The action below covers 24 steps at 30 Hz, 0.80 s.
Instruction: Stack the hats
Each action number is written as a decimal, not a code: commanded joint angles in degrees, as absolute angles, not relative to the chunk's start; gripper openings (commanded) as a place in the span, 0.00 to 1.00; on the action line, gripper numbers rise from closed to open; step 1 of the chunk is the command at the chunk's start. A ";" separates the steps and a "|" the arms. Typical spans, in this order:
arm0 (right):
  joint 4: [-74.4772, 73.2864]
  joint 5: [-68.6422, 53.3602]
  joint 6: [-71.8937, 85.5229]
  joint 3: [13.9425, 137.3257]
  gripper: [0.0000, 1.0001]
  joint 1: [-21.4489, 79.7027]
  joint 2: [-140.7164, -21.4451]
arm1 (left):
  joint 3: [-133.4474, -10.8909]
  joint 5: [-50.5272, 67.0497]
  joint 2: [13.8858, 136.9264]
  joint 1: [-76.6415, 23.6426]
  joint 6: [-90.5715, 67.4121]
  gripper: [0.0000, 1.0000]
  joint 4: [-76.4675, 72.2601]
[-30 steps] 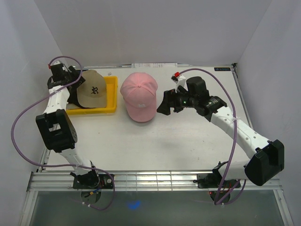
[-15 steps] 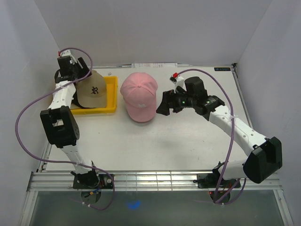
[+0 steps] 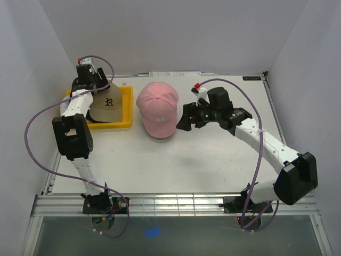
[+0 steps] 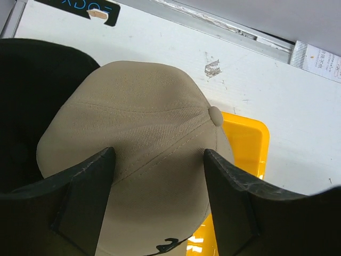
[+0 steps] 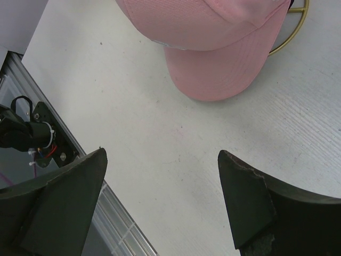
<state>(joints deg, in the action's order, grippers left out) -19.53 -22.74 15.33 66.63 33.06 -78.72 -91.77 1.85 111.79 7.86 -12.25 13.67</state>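
A tan hat (image 3: 108,103) with a black letter logo lies in the yellow tray (image 3: 127,106). My left gripper (image 3: 95,87) hangs over its back, open. In the left wrist view the fingers (image 4: 80,202) stand wide on either side of the tan hat's crown (image 4: 144,133), above it, and a black hat (image 4: 26,101) lies partly under the tan one at the left. A pink hat (image 3: 157,109) sits at mid-table, brim toward the near edge. My right gripper (image 3: 182,120) is open just right of it; its jaws (image 5: 162,156) frame bare table below the pink brim (image 5: 213,69).
A gold wire stand (image 5: 294,29) shows under the pink hat at its right. The yellow tray (image 4: 246,143) sits near the back-left corner, close to the left wall and the back table edge (image 4: 229,29). The near table rail (image 5: 112,213) appears in the right wrist view.
My left arm has swung from the tray's left side toward the back and right, so the gripper now hangs over the tan hat. The right gripper has barely moved.
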 commanded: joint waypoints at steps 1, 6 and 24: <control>-17.67 -23.47 14.24 68.99 0.90 32.87 -79.01 | -92.11 -1.05 110.13 6.94 -10.81 0.75 14.41; -17.67 -23.47 14.33 68.91 0.90 32.87 -79.28 | -92.63 -2.81 109.78 6.94 -11.16 0.41 14.94; -17.84 -23.99 14.94 69.61 0.90 32.87 -79.89 | -99.75 -3.78 104.95 6.94 -13.71 0.00 19.42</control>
<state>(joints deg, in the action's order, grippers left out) -19.53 -23.09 15.18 66.67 33.06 -79.81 -96.03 -3.64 111.24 6.90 -12.84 18.87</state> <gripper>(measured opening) 0.897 0.022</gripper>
